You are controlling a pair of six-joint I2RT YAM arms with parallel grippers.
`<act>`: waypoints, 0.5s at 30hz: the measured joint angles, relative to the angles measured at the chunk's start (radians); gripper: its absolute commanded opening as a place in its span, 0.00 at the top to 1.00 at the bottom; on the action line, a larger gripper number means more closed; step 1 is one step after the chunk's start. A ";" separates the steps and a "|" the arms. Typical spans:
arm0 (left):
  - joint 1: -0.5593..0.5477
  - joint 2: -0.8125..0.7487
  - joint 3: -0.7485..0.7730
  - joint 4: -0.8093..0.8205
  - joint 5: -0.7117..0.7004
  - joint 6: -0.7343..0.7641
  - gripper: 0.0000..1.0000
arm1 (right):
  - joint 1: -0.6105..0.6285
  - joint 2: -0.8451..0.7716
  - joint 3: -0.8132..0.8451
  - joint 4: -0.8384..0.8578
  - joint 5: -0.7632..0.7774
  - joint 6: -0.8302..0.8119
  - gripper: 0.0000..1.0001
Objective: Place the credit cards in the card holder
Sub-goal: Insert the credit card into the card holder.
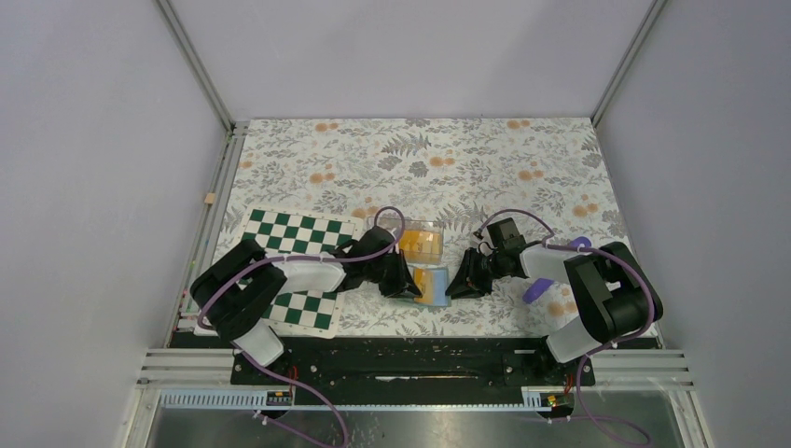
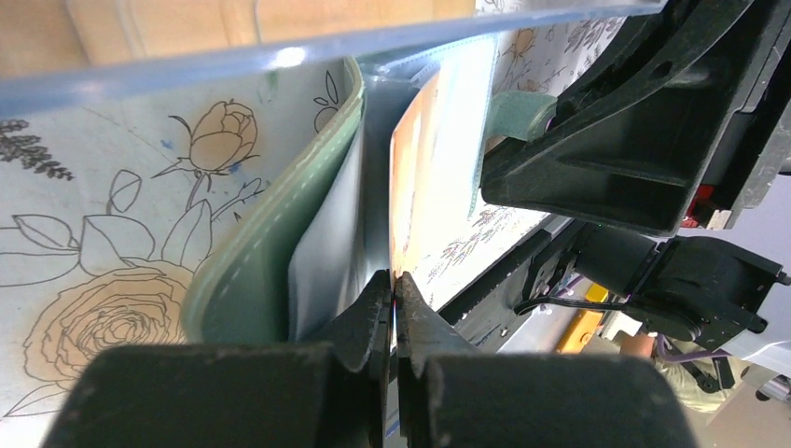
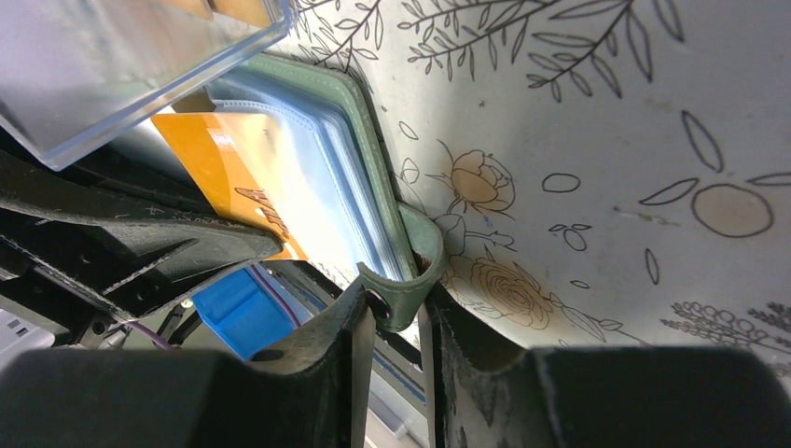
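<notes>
1. Left wrist view: the left gripper [image 2: 394, 303] is shut tight on one orange credit card [image 2: 412, 187], which leans on the open green card holder [image 2: 270, 243].
2. The right gripper [image 3: 396, 322] pinches the holder's green tab [image 3: 412, 271], jaws slightly apart.
3. The card's writing is too blurry to read.

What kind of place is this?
Probably a lab robot test booth: plain grey panels on metal framing enclose a floral-covered table, and a left arm and right arm are bolted to a rail at its near edge.
</notes>
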 measured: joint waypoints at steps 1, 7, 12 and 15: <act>0.000 0.003 0.006 -0.008 0.006 0.005 1.00 | 0.000 0.000 0.000 0.000 -0.001 0.000 0.70; 0.000 0.076 0.061 -0.026 0.048 0.030 0.66 | 0.000 0.004 0.000 0.002 -0.005 0.000 0.70; -0.013 0.082 0.115 -0.096 0.060 0.051 0.42 | -0.001 0.009 0.000 0.006 -0.011 0.000 0.70; -0.025 0.067 0.145 -0.166 0.036 0.077 0.34 | -0.001 0.011 0.000 0.008 -0.014 0.000 0.70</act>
